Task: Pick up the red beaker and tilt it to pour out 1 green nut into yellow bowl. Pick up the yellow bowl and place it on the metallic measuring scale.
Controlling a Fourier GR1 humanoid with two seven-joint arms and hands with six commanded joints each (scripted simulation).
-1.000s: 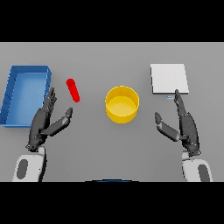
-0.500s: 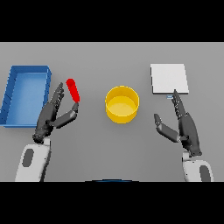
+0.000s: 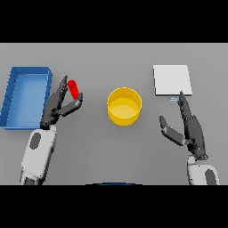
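Left hand [image 3: 57, 107] partly hiding red beaker [image 3: 75, 90]

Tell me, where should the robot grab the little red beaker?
Probably around its middle, coming from the side. The red beaker is thin and leans a bit, so fingers on one side and thumb on the other should fit. The left hand is already there, fingers up beside it and thumb reaching under, next to the blue tray.

The lower end of the red beaker [image 3: 75, 90] is hidden behind the thumb [image 3: 60, 94] of the left hand [image 3: 57, 108]. Whether that thumb touches it cannot be told. No green nut can be made out beside it.
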